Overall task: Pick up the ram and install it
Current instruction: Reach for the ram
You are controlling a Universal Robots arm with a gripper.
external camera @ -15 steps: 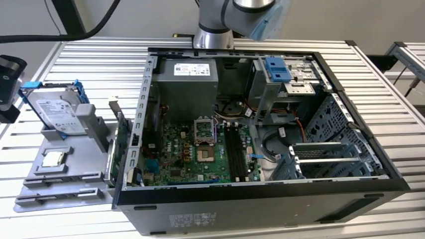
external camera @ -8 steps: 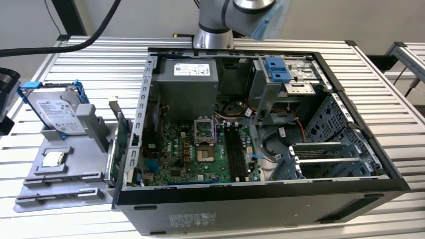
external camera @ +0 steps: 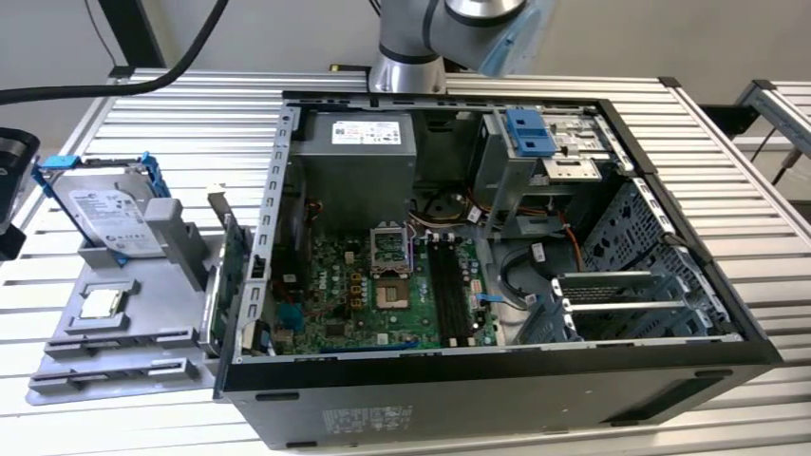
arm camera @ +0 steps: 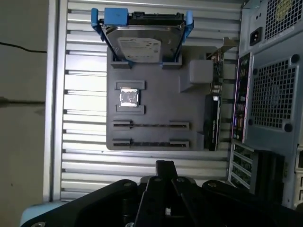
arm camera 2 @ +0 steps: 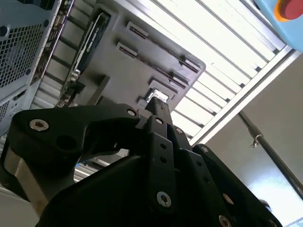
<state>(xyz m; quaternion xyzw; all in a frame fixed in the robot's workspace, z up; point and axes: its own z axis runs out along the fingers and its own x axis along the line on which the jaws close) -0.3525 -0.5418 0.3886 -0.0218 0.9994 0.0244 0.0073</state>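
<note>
Ram [external camera: 446, 277] reads in the exterior view as a slim, long, dark strip standing in each of the two long narrow slots at the near end of the grey tray. I cannot tell its label or how deep it sits.

The claw [arm camera: 164, 165] hangs raised toward the left of the scene, aimed at the grey tray [external camera: 159, 309]. In both wrist views its black fingers are pressed together with nothing between them. The ram lies well apart from it, below, on the tray.

The bench [external camera: 190, 114] is made of ribbed, pale aluminium slats. On its left lies the matte, moulded plastic tray. At the tray's far end is a shiny metal hard drive [external camera: 108, 214] in a blue frame. Nearer, a small square silver processor chip [external camera: 102, 304] sits in a pocket, and two long narrow slots run across the near end. A green expansion card [arm camera: 211, 123] stands on edge along the tray's right side, just beside the case. The case is a black boxy tower lying open, with a grey power supply [external camera: 367, 147] at its far wall and a perforated steel cage [external camera: 640, 237] on the right.
</note>
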